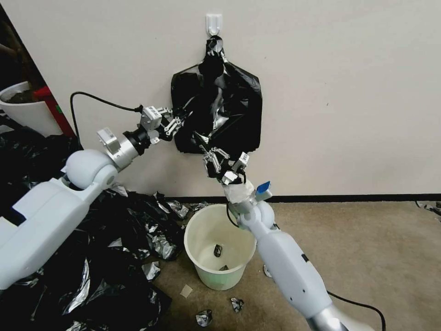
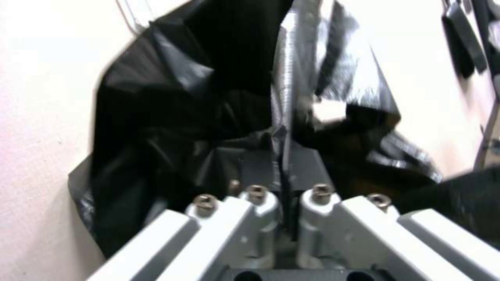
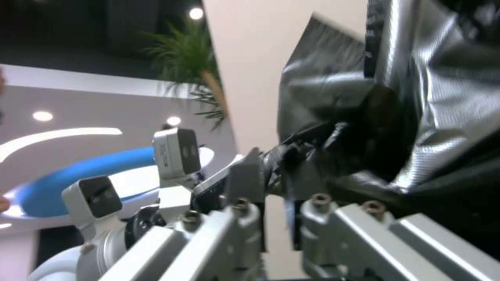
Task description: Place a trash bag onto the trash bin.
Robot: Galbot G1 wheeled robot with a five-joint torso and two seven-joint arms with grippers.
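Observation:
A flat black bundle (image 1: 239, 96) hangs by its twisted neck from a white wall hook (image 1: 214, 23). Over its front lies the trash bag (image 1: 216, 120), a glossy wrinkled black film with silvery creases. My left gripper (image 1: 177, 122) is shut on the film's left edge, and the left wrist view shows the bag (image 2: 172, 101) pinched by that gripper (image 2: 279, 148). My right gripper (image 1: 209, 155) reaches up from below and is slightly open at the film's lower edge; the bag (image 3: 443, 97) bunches at its tips (image 3: 281, 164). The cream-white trash bin (image 1: 216, 276) stands on the floor directly under the bundle.
A wide heap of black film (image 1: 92, 257) covers the floor at the left, up to the bin. A bigger white planter (image 1: 23, 108) stands at the far left by the wall. Small film scraps (image 1: 204, 317) lie on the carpet and inside the bin. Bare carpet spreads to the right.

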